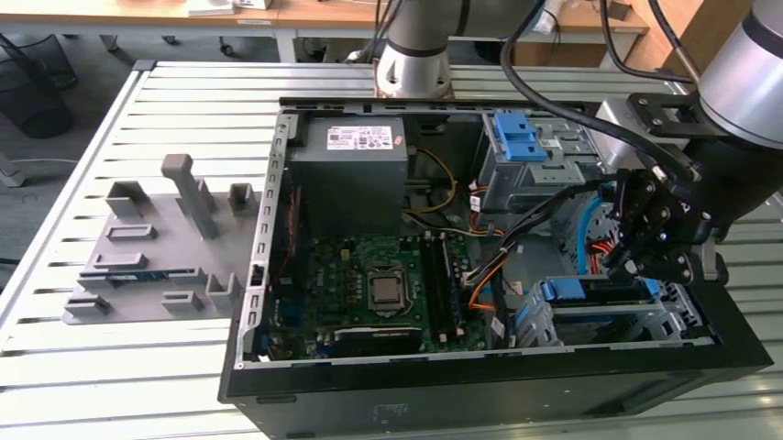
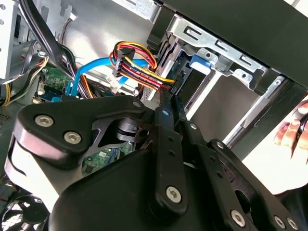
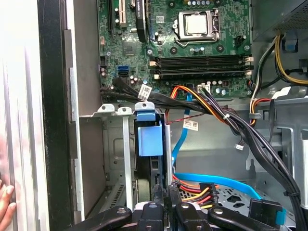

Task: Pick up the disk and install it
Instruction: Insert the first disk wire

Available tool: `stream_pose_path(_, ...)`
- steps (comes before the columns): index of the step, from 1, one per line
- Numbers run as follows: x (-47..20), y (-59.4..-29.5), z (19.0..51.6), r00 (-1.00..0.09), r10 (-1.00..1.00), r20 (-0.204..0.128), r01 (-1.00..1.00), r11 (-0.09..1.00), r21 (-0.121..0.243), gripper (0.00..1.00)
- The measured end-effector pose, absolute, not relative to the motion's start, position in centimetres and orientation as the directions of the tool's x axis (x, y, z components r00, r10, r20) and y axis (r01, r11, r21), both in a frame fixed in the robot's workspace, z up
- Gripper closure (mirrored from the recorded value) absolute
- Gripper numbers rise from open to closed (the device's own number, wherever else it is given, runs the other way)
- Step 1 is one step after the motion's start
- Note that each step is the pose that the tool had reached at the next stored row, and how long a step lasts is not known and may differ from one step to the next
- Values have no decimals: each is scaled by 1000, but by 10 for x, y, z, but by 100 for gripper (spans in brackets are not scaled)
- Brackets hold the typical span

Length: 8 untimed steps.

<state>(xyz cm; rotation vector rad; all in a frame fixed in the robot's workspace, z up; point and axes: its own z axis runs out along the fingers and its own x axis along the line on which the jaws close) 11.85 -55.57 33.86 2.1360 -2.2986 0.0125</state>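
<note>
Exterior view: disk [image 1: 597, 291] sits on edge in the case's [image 1: 490, 380] bay, long axis sideways. Gripper [image 1: 639, 266] just above it, can't tell its grip. Slatted metal table [image 1: 73, 229], desks behind.

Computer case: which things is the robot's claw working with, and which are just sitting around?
Job: disk in its blue frame, claw, metal drive bay.
Just there: power supply, motherboard, grey rack, a hand.
</note>
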Motion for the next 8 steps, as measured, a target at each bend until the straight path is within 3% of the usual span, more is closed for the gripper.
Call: stream_pose_path(8, 119, -557, 338, -73, -997, 8, -997, 73, -3, 84)
